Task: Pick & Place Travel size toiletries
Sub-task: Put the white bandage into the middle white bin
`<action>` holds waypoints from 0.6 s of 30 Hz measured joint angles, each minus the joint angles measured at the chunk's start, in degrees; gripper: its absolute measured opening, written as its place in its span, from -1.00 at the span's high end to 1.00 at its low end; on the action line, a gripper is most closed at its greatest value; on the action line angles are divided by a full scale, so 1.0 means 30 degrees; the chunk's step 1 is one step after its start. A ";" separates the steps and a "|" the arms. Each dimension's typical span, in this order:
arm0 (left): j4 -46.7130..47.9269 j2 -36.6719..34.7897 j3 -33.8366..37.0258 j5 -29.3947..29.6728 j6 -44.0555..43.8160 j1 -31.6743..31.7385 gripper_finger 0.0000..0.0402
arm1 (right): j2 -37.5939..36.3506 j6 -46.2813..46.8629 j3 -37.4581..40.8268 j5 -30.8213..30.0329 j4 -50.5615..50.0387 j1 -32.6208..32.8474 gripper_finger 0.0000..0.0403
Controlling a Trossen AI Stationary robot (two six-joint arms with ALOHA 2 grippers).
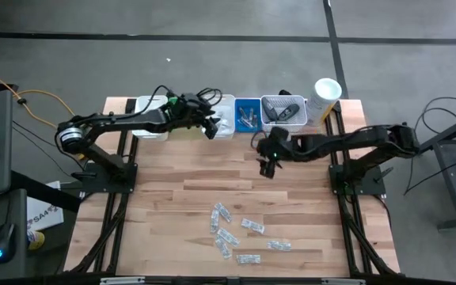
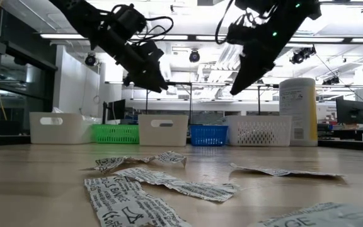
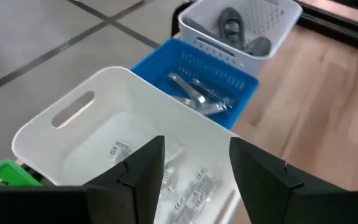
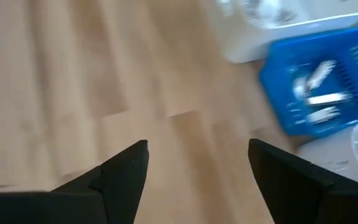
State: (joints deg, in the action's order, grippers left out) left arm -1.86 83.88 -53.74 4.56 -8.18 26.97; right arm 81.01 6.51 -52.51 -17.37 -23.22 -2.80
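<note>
**Inspector:** Where is the left gripper (image 1: 211,127)?

**Assistant:** It hangs over the white bin (image 3: 98,134) in the back row. Its fingers (image 3: 143,165) stand apart and hold nothing. Printed sachets (image 3: 188,183) lie in that bin beneath it.

**Inspector:** And the right gripper (image 1: 269,168)?

**Assistant:** It is above bare table (image 1: 172,206), just in front of the blue bin (image 1: 248,115). Its fingers (image 4: 126,171) are spread and empty.

**Inspector:** Where are the remaining toiletries?

**Assistant:** A cluster of loose sachets (image 1: 240,235) lies on the front half of the table, well apart from both grippers. Silvery tubes (image 3: 197,96) lie in the blue bin. Dark grey containers (image 3: 232,28) lie in the white mesh basket (image 1: 283,111).

**Inspector:** Is any writing legible?

**Assistant:** The nearest sachet (image 2: 131,205) in the low view carries dark print, too skewed to read. The tall white canister (image 2: 298,116), beside the basket, has a label, also unreadable.

**Inspector:** And the other bins?

**Assistant:** A green bin (image 2: 115,133) and another white bin (image 2: 58,127) stand at the row's left end.
</note>
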 joint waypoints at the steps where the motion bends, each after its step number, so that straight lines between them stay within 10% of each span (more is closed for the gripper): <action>1: 0.0119 -0.0193 0.0215 0.0005 0.0093 -0.0109 0.09 | 0.0000 0.0490 0.0000 0.0001 -0.0190 0.0466 -0.34; 18: 0.0908 -0.4271 0.4482 -0.0775 0.0138 -0.1453 0.09 | 0.0931 0.3474 -0.0025 -0.0237 0.2797 0.7839 -0.34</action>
State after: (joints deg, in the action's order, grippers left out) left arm 0.87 71.07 -40.29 2.24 -7.76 22.61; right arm 83.81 16.93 -52.59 -18.08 -14.84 20.72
